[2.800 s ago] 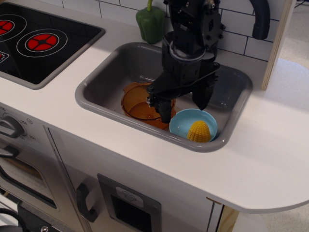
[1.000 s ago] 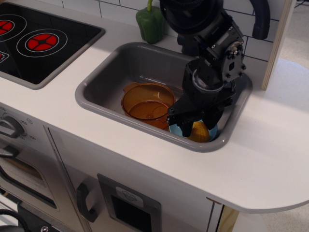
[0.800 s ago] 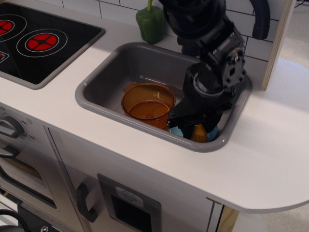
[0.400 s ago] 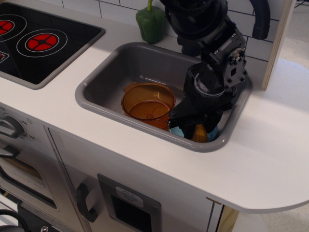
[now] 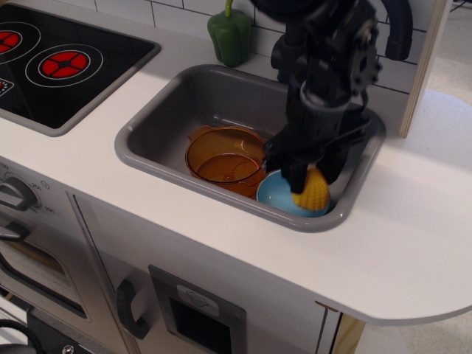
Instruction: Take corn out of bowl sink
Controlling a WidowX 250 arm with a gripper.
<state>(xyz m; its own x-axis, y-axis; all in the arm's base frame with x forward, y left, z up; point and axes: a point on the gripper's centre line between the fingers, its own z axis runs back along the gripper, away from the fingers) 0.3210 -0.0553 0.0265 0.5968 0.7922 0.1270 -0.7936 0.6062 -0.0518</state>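
The light blue bowl (image 5: 276,195) sits in the front right corner of the grey sink (image 5: 184,103). My black gripper (image 5: 313,180) is shut on the yellow corn (image 5: 312,193), one finger on each side of it. The corn hangs lifted just above the bowl, its wide bumpy end pointing down. The arm hides the far part of the bowl.
A transparent orange pot (image 5: 225,156) with handles sits in the sink just left of the bowl. A green toy pepper (image 5: 229,35) stands behind the sink. A black stove top (image 5: 51,63) with red burners lies at the left. A wooden panel (image 5: 424,66) stands at the right.
The gripper came down over the bowl, closed on the corn, and has now risen a little with the corn in it.
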